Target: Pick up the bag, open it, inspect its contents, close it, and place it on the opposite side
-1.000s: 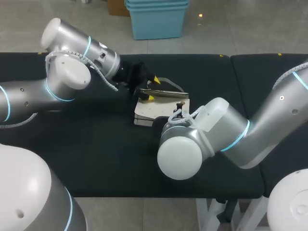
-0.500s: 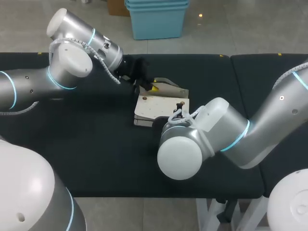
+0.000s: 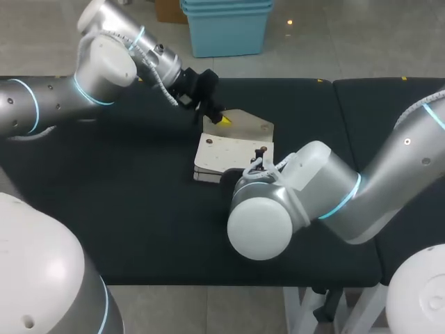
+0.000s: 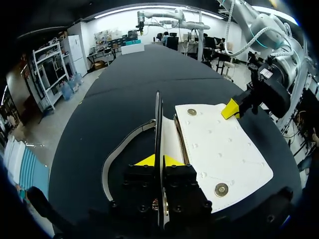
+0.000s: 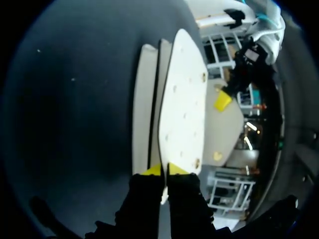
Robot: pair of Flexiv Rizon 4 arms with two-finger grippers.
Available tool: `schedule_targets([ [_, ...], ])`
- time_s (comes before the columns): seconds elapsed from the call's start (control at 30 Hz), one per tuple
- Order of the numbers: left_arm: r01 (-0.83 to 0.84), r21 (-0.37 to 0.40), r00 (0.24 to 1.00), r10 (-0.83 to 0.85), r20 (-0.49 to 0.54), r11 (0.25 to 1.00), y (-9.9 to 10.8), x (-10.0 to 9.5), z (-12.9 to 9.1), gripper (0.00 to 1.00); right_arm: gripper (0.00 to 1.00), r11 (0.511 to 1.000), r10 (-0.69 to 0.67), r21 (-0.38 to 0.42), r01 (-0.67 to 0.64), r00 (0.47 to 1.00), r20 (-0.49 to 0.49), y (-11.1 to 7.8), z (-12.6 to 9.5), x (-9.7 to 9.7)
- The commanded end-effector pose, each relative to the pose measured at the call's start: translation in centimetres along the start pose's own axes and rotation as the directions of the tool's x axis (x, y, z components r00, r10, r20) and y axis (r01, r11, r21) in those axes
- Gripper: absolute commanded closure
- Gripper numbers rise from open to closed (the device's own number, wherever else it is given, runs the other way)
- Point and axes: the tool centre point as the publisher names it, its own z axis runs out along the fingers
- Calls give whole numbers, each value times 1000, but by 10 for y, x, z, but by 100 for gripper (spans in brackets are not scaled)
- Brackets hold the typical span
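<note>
My left arm [image 3: 49,104] came in from 9 o'clock and angled across the table [image 3: 125,202] to the 11 o'clock corner of the bag [image 3: 233,147]. There my left gripper [image 3: 220,117] was pressed together on a thin raised edge of the bag, which showed edge-on from my wrist. My right arm [image 3: 348,198] reached in from 3 o'clock, and its bulky wrist hid the fingers from above. Its own camera showed my right gripper [image 5: 164,171] pinching the bag's 3 o'clock edge. The bag lay mid-table, its strap [image 4: 115,154] looped beside it.
</note>
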Motion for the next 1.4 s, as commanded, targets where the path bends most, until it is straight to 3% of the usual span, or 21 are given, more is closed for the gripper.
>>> schedule_targets([
  [0.03,3,13,996,-2,-94,1000,3,-9,2,100,100,998,17,-69,-6,987,158,-6,-2,3],
  [0.07,3,13,996,-2,-93,1000,3,-8,2,100,100,998,22,-67,-11,988,155,-6,-3,2],
  [0.1,0,19,996,2,-91,1000,2,-7,1,100,61,997,28,-69,-18,988,149,-6,-4,0],
  [0.13,-1,20,996,3,-90,1000,1,-6,0,100,0,997,36,-70,-26,989,144,-7,-5,-1],
  [0.6,-20,42,1000,19,14,999,-20,7,-29,100,0,990,116,-84,-111,992,45,-13,-60,-34],
  [0.63,-20,49,1000,19,20,999,-22,9,-32,100,11,989,126,-83,-123,991,38,-13,-65,-41],
  [0.73,-18,54,999,17,29,998,-28,13,-40,100,100,988,135,-76,-132,990,35,-12,-73,-53],
  [0.83,3,63,999,-6,46,998,-37,19,-53,100,100,989,135,-68,-132,990,30,-12,-75,-63],
  [1.2,3,63,999,-6,46,998,-37,19,-53,100,100,984,170,-49,-169,985,16,-18,-75,-91],
  [1.4,25,71,998,-29,56,997,-39,24,-54,100,100,987,149,-59,-147,989,16,-6,-72,-107],
])
